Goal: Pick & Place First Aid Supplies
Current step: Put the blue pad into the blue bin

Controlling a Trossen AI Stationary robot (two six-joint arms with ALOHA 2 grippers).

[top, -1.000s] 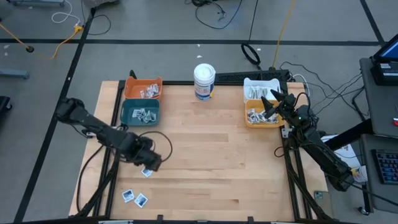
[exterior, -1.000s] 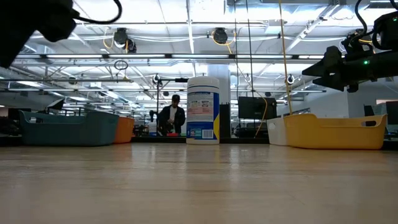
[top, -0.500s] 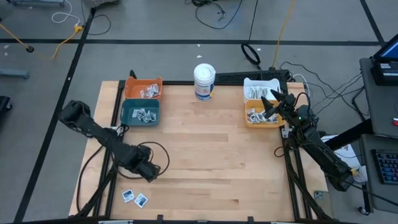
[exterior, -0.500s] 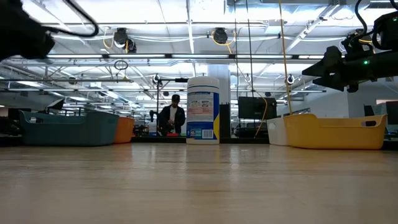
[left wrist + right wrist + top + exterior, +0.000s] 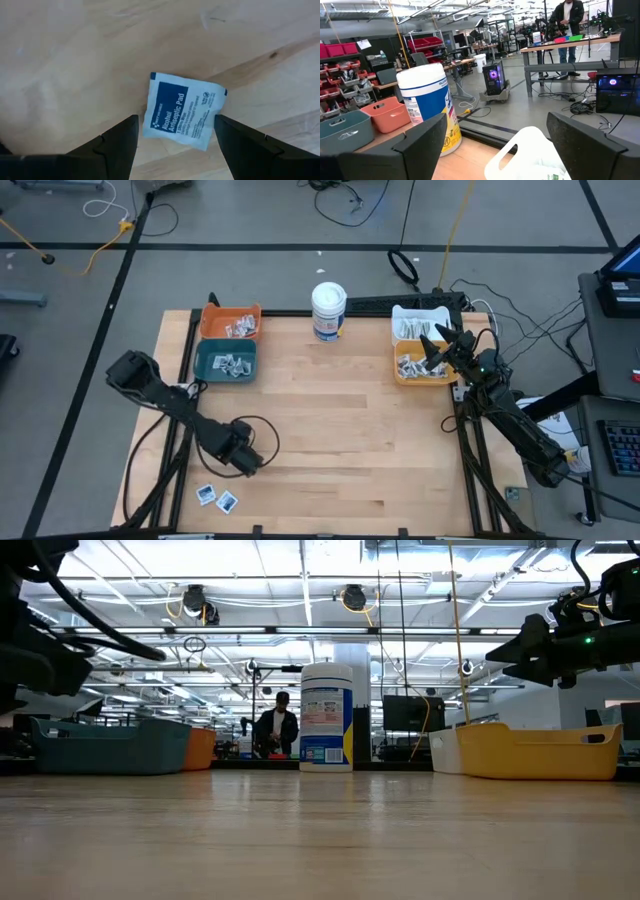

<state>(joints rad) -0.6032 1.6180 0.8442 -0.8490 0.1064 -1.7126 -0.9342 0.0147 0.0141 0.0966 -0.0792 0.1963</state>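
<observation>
The left gripper (image 5: 174,134) hangs open over a white-and-blue antiseptic pad sachet (image 5: 183,111) near the wooden bench's (image 5: 350,430) front left corner. Two more sachets (image 5: 216,498) lie there unsorted. The orange (image 5: 231,322), teal (image 5: 226,361), yellow (image 5: 422,366) and white bins (image 5: 417,326) already hold packets. The right gripper (image 5: 432,349) waits open above the yellow bin.

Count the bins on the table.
4: orange bin and teal bin at the left rear, white bin and yellow bin at the right rear. None appears hidden.

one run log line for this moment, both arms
left gripper: jaws open over alcohol pad packet | right gripper: open above yellow bin | nothing held
</observation>
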